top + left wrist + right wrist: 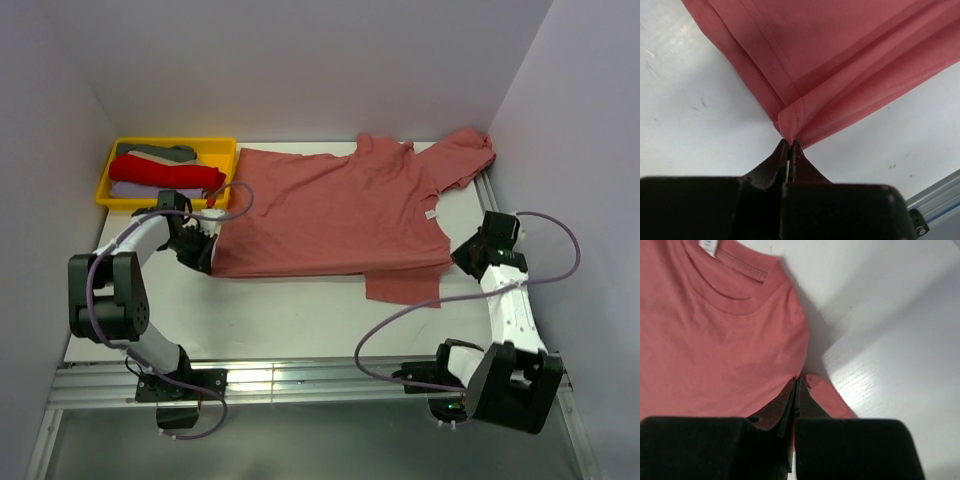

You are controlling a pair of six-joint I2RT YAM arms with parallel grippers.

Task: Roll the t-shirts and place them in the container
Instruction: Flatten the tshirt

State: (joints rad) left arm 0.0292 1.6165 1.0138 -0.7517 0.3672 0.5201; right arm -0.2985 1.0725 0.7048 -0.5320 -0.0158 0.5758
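- Thin, soft salmon-red t-shirt (330, 210) spread flat on the white desk (300, 320), hem to the left, ribbed collar (735, 302) to the right with a small white label (431, 213) showing.
- One short sleeve bunched at the far right corner, the other poking out past the near edge of the cloth.
- Double-stitched hem folded over at the near left corner, with shallow creases running away from it.
- Left tool (789, 146) clenched on that hem corner, black fingertips pressed together with the cloth pinched between them.
- Right tool (795, 382) clenched too, gripping the t-shirt at the shoulder just beside the collar, with cloth on both sides of the tips.
- Glossy yellow plastic tray (230, 158) at the far left corner, just beside the hem, holding folded cloths (165, 172) in red, grey and a pale shade.
- Pale walls close on the left, far and right sides.
- Bare desk strip between the shirt's near edge and the metal rail (320, 380) by the arm bases.
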